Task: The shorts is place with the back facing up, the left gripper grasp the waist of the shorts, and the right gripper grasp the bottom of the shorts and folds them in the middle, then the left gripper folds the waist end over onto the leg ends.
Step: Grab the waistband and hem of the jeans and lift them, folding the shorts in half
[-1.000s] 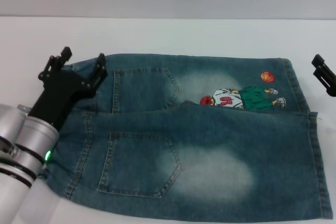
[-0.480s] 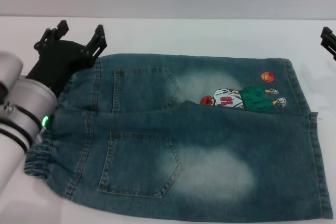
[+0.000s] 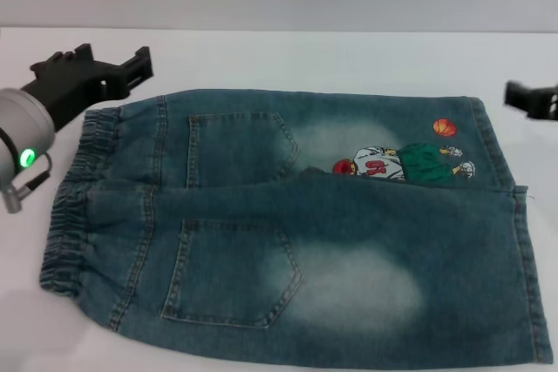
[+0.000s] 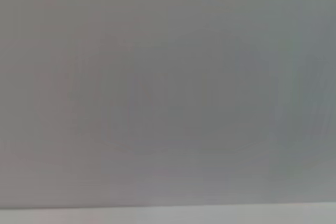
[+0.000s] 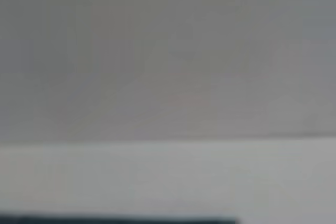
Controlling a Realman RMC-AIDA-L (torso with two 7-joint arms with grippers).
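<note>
left gripper (image 3: 94, 65) of mine hangs just beyond the far corner of the waist (image 3: 71, 206), prongs spread and holding nothing. from the head view the shorts (image 3: 296, 224) lie flat on the white table (image 3: 305, 58), back up, not yet folded, waist toward my left and the bottom of the shorts (image 3: 514, 241) toward my right. my right gripper (image 3: 534, 98) shows only at the frame's edge, beside the far hem; whether it is spread or clenched i cannot tell. denim like this should be soft but weighty, draping rather than sliding, so i judge the thick gathered band the surest place to pinch. left wrist view shows only blank grey. right wrist view shows pale table and a dark strip i cannot identify.
</note>
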